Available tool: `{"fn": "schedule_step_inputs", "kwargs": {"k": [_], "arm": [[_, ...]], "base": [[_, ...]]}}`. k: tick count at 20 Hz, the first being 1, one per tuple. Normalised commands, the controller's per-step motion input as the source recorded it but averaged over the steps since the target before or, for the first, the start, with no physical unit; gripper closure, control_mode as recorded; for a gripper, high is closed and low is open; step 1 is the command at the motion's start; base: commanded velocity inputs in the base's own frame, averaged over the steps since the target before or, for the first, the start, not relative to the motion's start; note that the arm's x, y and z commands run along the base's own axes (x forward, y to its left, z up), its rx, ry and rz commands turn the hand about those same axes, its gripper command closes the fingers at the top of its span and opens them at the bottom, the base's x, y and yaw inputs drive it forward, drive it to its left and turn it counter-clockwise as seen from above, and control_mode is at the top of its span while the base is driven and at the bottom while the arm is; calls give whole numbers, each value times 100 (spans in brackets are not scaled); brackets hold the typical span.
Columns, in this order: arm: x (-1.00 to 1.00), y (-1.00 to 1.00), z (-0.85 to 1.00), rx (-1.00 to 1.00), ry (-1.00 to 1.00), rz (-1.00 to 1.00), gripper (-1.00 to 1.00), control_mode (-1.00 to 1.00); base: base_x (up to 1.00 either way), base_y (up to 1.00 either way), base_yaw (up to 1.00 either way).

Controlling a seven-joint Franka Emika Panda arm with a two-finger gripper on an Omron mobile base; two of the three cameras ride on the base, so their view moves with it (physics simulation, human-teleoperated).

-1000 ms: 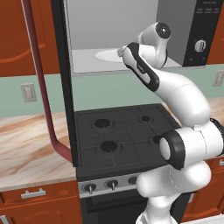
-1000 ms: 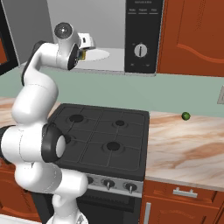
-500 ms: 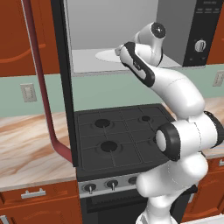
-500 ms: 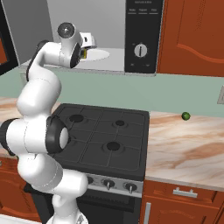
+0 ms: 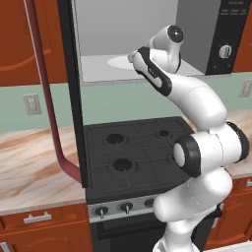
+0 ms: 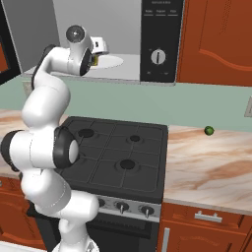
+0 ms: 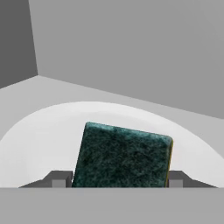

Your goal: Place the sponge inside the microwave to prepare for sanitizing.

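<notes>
We have the hand [image 7: 113, 181] clamped on the sponge [image 7: 122, 155], fingers at 3 and 9 o'clock on its long sides, above the white plate [image 7: 39, 140] inside the microwave [image 6: 160, 44]. We judge it light, soft, compressible; side grip suits, no slip expected.

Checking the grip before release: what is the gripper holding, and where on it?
The gripper holds the yellow sponge with the dark green scrub top, fingers on its two opposite side edges, over the white round plate.
</notes>
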Motion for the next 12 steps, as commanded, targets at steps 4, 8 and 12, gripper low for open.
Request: {"fn": "schedule_step_inputs", "kwargs": {"k": [4, 8, 12], "arm": [[25, 3, -12, 0, 0, 0, 100, -100], [27, 5, -15, 0, 0, 0, 100, -100], [21, 5, -18, 0, 0, 0, 100, -100]], "base": [[0, 0, 0], [0, 0, 0], [0, 0, 0]]}}
